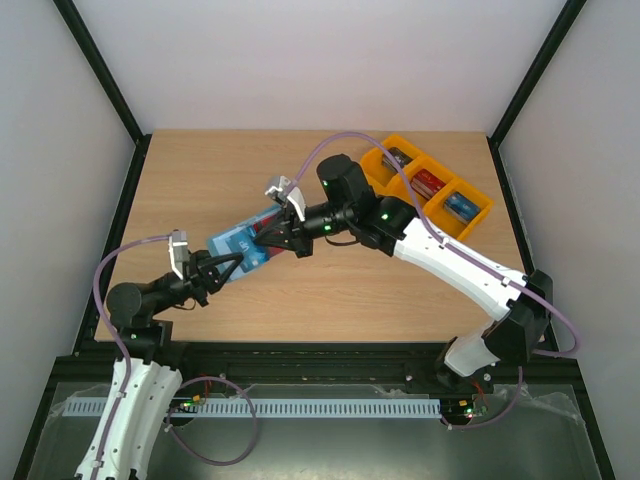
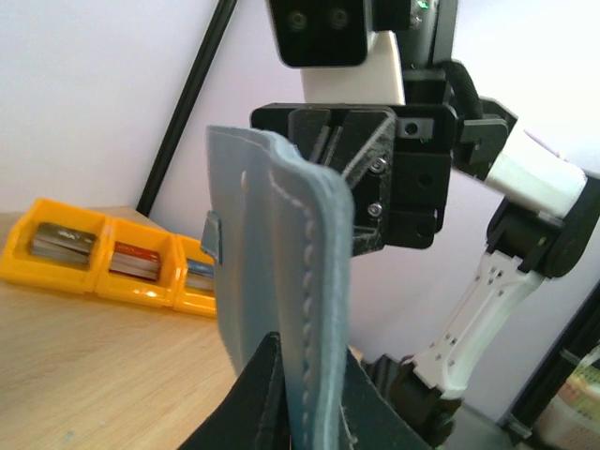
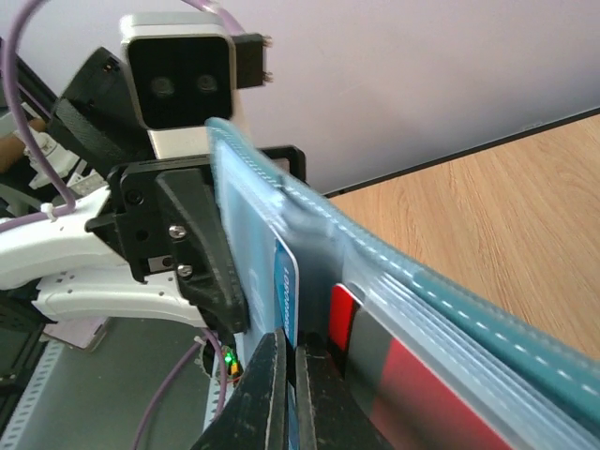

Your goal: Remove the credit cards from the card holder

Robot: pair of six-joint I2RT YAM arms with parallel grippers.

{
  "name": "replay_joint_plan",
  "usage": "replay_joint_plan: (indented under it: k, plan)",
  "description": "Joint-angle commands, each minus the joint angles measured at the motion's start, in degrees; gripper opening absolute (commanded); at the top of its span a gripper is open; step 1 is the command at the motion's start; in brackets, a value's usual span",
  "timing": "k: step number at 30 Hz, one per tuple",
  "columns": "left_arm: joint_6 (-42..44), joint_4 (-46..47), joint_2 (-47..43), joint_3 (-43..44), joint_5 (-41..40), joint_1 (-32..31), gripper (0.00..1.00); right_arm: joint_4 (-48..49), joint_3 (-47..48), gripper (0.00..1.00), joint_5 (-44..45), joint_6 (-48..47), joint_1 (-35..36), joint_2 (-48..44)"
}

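Card holder [image 1: 238, 243] sits between my two arms, near the middle of the table [image 1: 350, 290]. Its long axis runs on a diagonal from near-left to far-right in the top view. I cannot tell if it touches the wood or hangs a little above.

My left fingers [image 2: 258, 403] are closed on its near-left end; in the left wrist view I see the teal cover edge-on, rising out of the narrow gap between them. My right fingers [image 3: 267, 403] come from the opposite, far-right end and are pressed together on the edge of a blue card [image 3: 285, 281] that stands out of a clear pocket. A red card [image 3: 343, 314] is in the next pocket, just beside it.

So the two arms face each other along the same line. I judge that the pull must go straight along this axis, away from the left arm and toward the orange tray [image 2: 94, 286]. A pull to the side would probably bend the pocket.
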Motion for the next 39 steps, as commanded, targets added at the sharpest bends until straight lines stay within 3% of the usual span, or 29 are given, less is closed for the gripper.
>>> replay_joint_plan:
  k: [1, 10, 17, 21, 24, 33, 36, 39]
  plan:
    - [-1.7, 5.5, -1.5, -0.2, 1.0, -0.6, 0.03, 2.8, -1.2, 0.02, 2.2, 1.8, -1.1, -1.2]
    - [-2.4, 5.0, -2.8, -1.8, -1.9, -0.6, 0.02, -1.8, -1.1, 0.02, 7.0, 1.9, -3.1, -3.5]
    - [-3.7, 7.5, -3.3, -3.3, -4.7, -1.3, 0.02, 9.4, -7.0, 0.02, -1.0, 11.4, -2.0, -4.8]
    - [-5.3, 10.3, -3.2, -4.1, -5.0, -2.4, 0.02, 13.0, -7.8, 0.02, -3.0, 12.2, 0.1, -3.9]
    - [-6.2, 12.6, -3.3, -4.5, -4.5, -2.9, 0.02, 14.0, -8.1, 0.07, -2.9, 12.4, 0.3, -3.4]
    - [-6.0, 12.6, -2.5, -3.8, -4.5, -3.0, 0.02, 16.4, -9.2, 0.09, -3.9, 13.3, 0.7, -2.3]
    - [-5.8, 11.4, -2.3, -3.3, -5.3, -3.0, 0.02, 16.5, -8.8, 0.02, -5.3, 13.3, 0.8, -1.9]
    - [-5.7, 8.6, -2.3, -3.2, -7.3, -2.9, 0.04, 13.5, -7.3, 0.02, -0.9, 13.1, 0.1, -2.7]
